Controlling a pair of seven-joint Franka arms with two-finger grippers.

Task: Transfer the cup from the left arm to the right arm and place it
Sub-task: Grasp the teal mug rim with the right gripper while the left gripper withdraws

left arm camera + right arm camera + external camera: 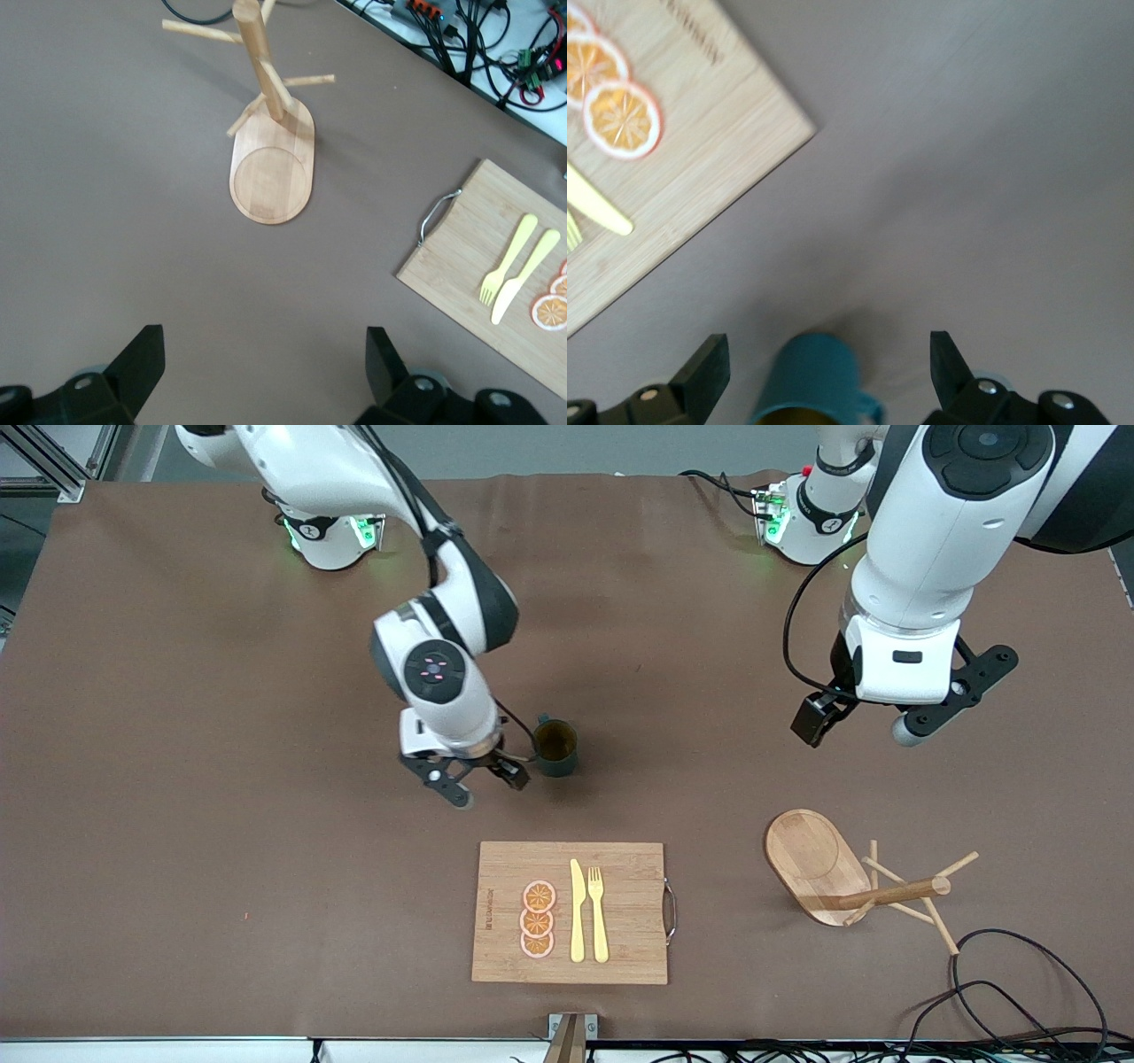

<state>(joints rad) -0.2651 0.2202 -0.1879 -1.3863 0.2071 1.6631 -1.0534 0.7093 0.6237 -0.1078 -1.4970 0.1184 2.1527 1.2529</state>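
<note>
**Teal cup on the brown mat, both grippers empty**

Teal-green on the outside and yellowish-gold inside, the cup (555,747) stands upright on the brown table (177,779), its handle showing as a small loop at its side. I see it just beside my right gripper (477,780), toward the left arm's end of the table, not between the fingers. The right gripper's fingers are spread wide and hold nothing.

The left gripper (864,728) waits up in the air, fingers wide apart and empty, above bare table near the wooden mug tree (850,872).

The bamboo cutting board (620,957) carries three orange slices (538,919), a yellow knife (577,912) and a yellow fork (598,912).
</note>
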